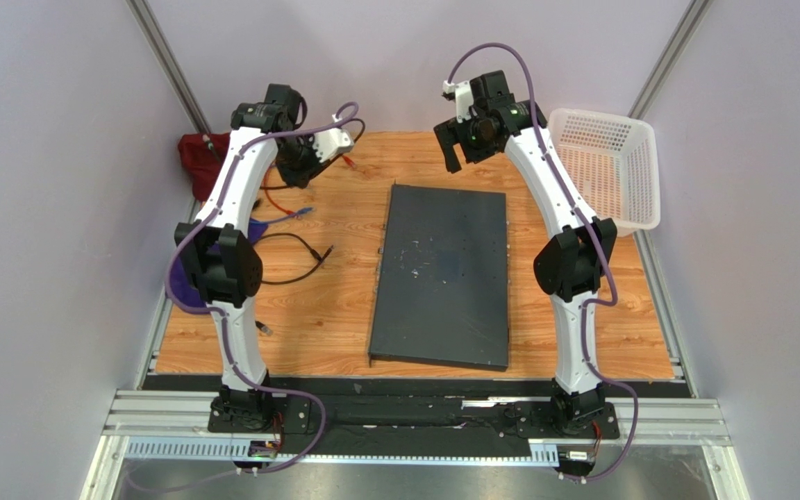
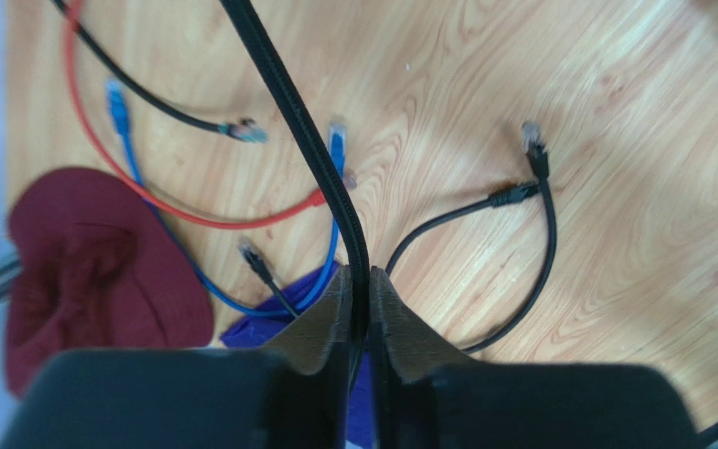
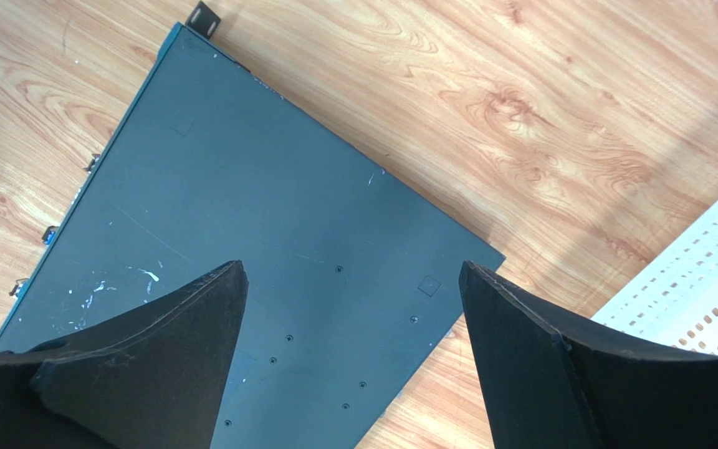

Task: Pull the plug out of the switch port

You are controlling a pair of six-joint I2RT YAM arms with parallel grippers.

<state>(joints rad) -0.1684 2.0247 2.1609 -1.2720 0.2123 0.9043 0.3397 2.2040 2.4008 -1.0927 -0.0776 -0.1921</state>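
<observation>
A black cable [image 2: 302,122] is pinched between the clenched left gripper [image 2: 361,304] fingers and runs on past their tips. The right gripper [image 3: 353,281] is spread wide, nothing held. The switch [image 3: 241,215] is seen below, between its fingers.

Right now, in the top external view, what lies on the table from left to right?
In order: dark red cloth → black cable loop → switch → white mesh basket.

switch [image 1: 442,273]: matt grey metal, white-specked | desk [image 1: 321,313]: smooth wood grain | basket [image 1: 608,172]: white perforated plastic | black cable [image 2: 288,94]: woven sleeve
</observation>
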